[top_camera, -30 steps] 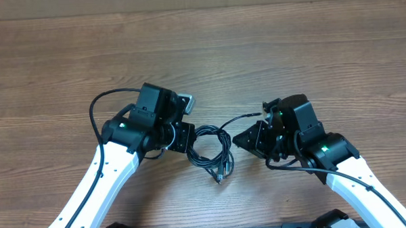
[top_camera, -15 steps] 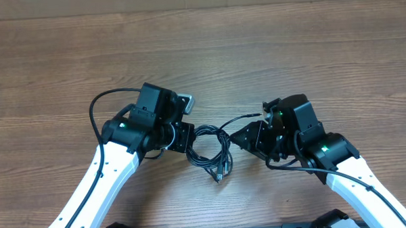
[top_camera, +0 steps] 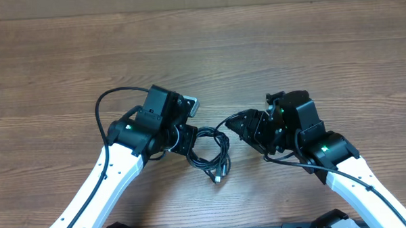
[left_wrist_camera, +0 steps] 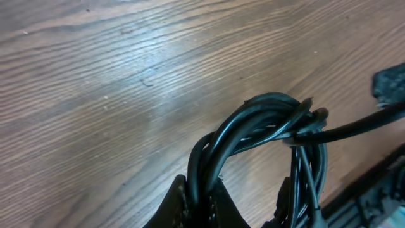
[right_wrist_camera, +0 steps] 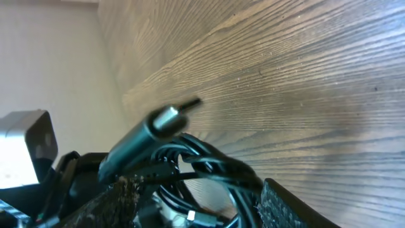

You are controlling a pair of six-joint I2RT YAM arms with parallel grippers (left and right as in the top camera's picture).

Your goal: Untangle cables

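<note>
- Anchoring the left side: left gripper [top_camera: 184, 137] is clenched on the cables [top_camera: 211, 149], with strands pinched between its fingers [left_wrist_camera: 180, 212] in the wrist view. This reads as a fixed hold so the other arm can pull against it
- The cables hang as one looped bundle above the table [top_camera: 268, 51], front-centre, between the two grippers. Strands cross in a knot [left_wrist_camera: 302, 123] at the top of the loop, and a plug end [top_camera: 219, 176] trails toward the near side
- One strand leaves that crossing and runs right, toward the other arm
- right gripper [top_camera: 238, 125] has its jaws spread and nothing pinched. Its wrist view shows the bundle in the gap beside one of its fingers [right_wrist_camera: 291, 206], with a metal-tipped plug [right_wrist_camera: 159, 121] poking up above. My guess is it's lining up a fresh bite
- Room to move: there is wide bare wood behind and out to both sides. The near side is crowded by both arms, so I'd draw strands away or sideways, not inward
</note>
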